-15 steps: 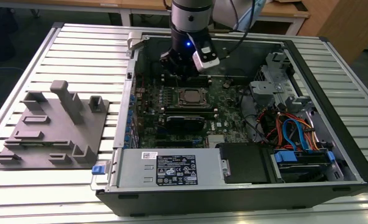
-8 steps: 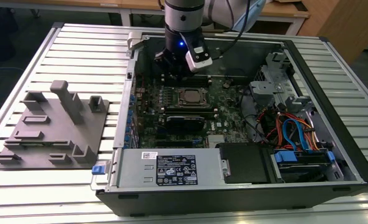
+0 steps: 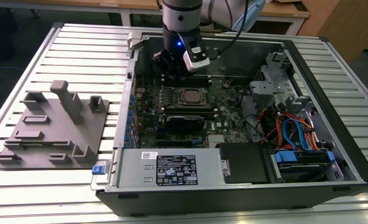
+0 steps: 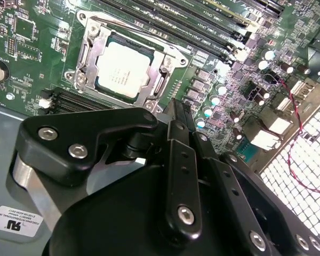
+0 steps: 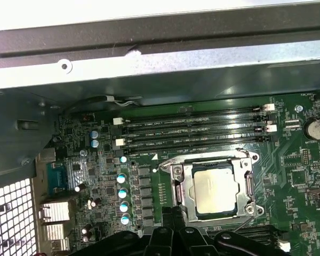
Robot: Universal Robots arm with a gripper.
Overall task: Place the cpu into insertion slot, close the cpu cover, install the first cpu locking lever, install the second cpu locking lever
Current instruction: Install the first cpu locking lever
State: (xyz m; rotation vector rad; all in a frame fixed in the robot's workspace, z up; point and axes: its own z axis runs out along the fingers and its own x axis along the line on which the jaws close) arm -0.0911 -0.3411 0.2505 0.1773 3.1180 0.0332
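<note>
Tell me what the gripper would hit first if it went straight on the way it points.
Probably the near edge of the cpu cover, or the motherboard just beside it; the gripper points down there. Depth is unclear.

The worktop (image 3: pixel 40 196) is a bed of silvery ribbed metal slats that spans the exterior view from its left edge to its right. Past the far edge, along the top of the frame, stand light wooden desks (image 3: pixel 131 4) on pale legs, with dark floor (image 3: pixel 28 21) beneath them at upper left. At upper right is a light-brown wooden panel (image 3: pixel 346 23) (cabinet side or loose board, hard to tell). The light is even, leaving a soft sheen on the slats at lower right.
</note>
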